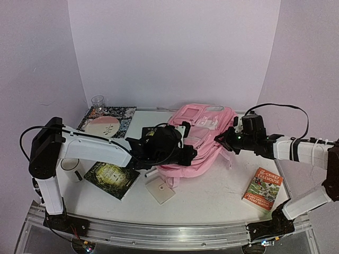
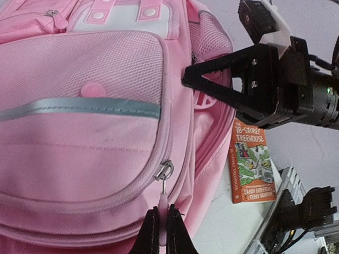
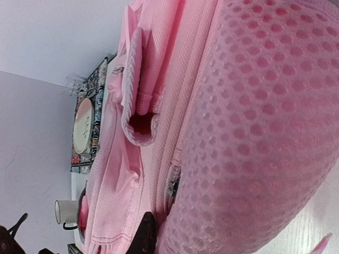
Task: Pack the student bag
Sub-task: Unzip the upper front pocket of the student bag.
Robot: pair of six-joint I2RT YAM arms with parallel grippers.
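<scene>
The student bag (image 1: 197, 131) lies pale pink at the middle of the table, front pockets up. My left gripper (image 2: 163, 212) is shut on the pink zipper pull (image 2: 163, 201) of the curved front pocket (image 2: 79, 137); from above it sits at the bag's near-left edge (image 1: 186, 153). My right gripper (image 1: 220, 138) pinches the bag's right side by the mesh pocket (image 3: 254, 132), its black fingers (image 2: 212, 79) meeting on the fabric. In the right wrist view only one dark fingertip (image 3: 146, 233) shows; the mesh hides the other.
An orange paperback (image 1: 263, 189) lies near the front right. A dark green book (image 1: 112, 179) and a white square card (image 1: 160, 190) lie front left. A patterned mat with a plate (image 1: 107, 123), a glass (image 1: 98, 102) and a mug (image 1: 70, 168) stand at the left.
</scene>
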